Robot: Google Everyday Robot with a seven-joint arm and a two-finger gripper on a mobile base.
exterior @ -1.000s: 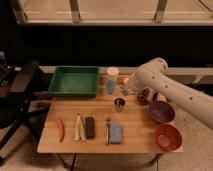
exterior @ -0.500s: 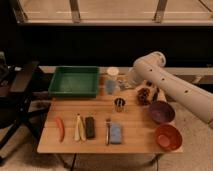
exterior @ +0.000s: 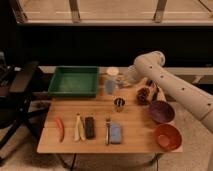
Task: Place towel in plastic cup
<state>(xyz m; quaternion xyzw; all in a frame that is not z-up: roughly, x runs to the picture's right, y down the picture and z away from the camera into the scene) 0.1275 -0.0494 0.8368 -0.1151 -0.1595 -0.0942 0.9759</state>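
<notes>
Towel: not picked out with certainty as a separate cloth anywhere on the open surface (exterior: 135,145). Could not be told whether carried at the arm's end or hidden behind it.

Plastic cup (exterior: 111,81): stood upright at the rear middle of the surface, just right of the green tray (exterior: 74,81). Whitish above, bluish below, mouth facing up. Was the tallest vessel shown.

Hand (exterior: 127,76): hung at the end of the white arm (exterior: 172,87), just right of the plastic cup's upper part and near its rim height. Could not be told whether it touched the plastic cup, nor whether wide, narrow or holding the cloth.

Governing relation, as judged: lay the cup's mouth to the left of the hand and slightly below. Called therefore for a short leftward carry to bring the hand over the mouth, then a release downward along the cup's upright axis.

Judged as nearby hazards: short metal cup (exterior: 119,104) in front of the plastic cup, and brown cone-like object (exterior: 143,95) under the arm.

Lay well apart, toward the front and right: purple bowl (exterior: 161,111), red bowl (exterior: 167,136) and blue pad (exterior: 115,132).
</notes>
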